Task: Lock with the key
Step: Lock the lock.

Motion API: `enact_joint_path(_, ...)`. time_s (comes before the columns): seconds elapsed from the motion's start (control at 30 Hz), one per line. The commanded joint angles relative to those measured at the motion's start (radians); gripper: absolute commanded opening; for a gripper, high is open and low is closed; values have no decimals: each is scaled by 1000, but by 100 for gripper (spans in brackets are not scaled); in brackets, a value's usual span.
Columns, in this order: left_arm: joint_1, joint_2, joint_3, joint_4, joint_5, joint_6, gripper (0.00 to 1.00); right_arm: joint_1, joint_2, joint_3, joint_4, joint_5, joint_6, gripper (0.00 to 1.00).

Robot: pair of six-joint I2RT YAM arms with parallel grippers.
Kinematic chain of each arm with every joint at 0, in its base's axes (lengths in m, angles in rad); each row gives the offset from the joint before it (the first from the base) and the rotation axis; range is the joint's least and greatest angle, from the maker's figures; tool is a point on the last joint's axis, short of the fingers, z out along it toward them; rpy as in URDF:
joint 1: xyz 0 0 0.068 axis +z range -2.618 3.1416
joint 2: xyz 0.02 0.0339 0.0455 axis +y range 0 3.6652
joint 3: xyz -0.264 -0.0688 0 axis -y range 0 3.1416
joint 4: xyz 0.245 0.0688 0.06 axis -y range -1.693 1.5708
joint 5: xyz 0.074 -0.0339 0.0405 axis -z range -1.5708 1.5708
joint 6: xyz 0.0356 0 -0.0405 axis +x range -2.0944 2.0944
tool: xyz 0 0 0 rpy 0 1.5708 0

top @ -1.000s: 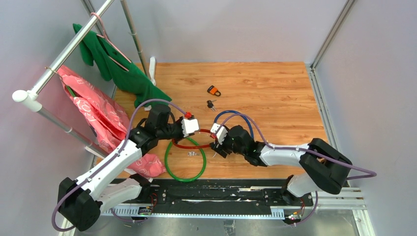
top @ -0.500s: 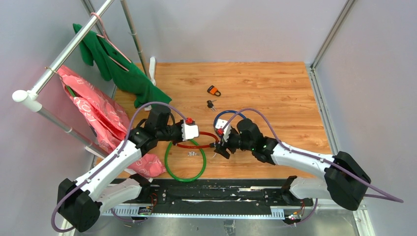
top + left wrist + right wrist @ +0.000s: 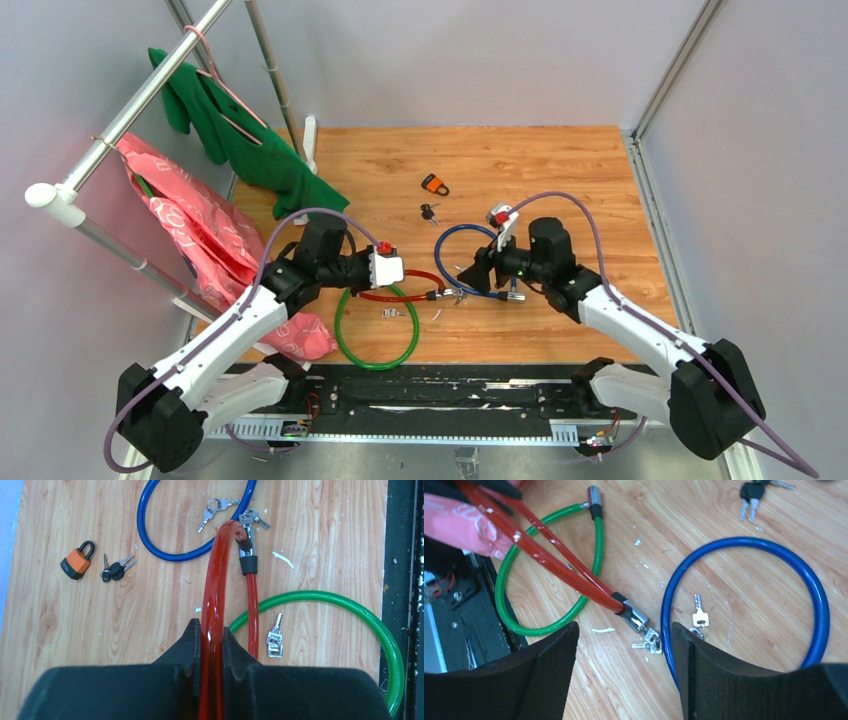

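Note:
The red cable lock (image 3: 216, 580) runs out from between my left gripper's (image 3: 208, 630) fingers, which are shut on it. Its two strands meet at a black collar and metal barrel (image 3: 636, 617), where a small bunch of silver keys (image 3: 651, 642) sits at the tip, one key seemingly in the barrel. In the top view the barrel end (image 3: 447, 294) lies on the wood between both arms. My right gripper (image 3: 624, 630) is open, hovering just right of the barrel (image 3: 474, 276) with nothing between its fingers.
A blue cable loop (image 3: 480, 262) lies under my right gripper with a loose key (image 3: 699, 616) inside it. Left of the barrel are a green cable loop (image 3: 376, 330) and a silver key (image 3: 274, 640). Farther back lie an orange padlock (image 3: 434, 184) and black-headed keys (image 3: 429, 212). A garment rack (image 3: 150, 90) stands at the left.
My right gripper has drawn back to the right, away from the red lock's barrel end, and the arm has swung outward. The left gripper keeps its hold in place.

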Motion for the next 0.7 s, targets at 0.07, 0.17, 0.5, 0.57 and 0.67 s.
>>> enact_joint_path(0.07, 1, -3, -9, -65, 2, 22, 0, -84, 13, -20, -98, 19, 173, 67)
enact_joint_path(0.17, 2, -3, -9, -70, 4, 23, 0, -104, 50, -2, -153, 37, 205, 65)
enact_joint_path(0.5, 2, -5, -6, -79, 7, 34, 0, -124, 178, 30, -254, 26, 257, 55)
enact_joint_path(0.57, 1, -7, -5, -85, 9, 39, 0, -124, 190, 30, -259, 26, 255, 55)
enact_joint_path(0.67, 2, -9, -4, -89, 11, 46, 0, -124, 209, 32, -269, 26, 251, 54)
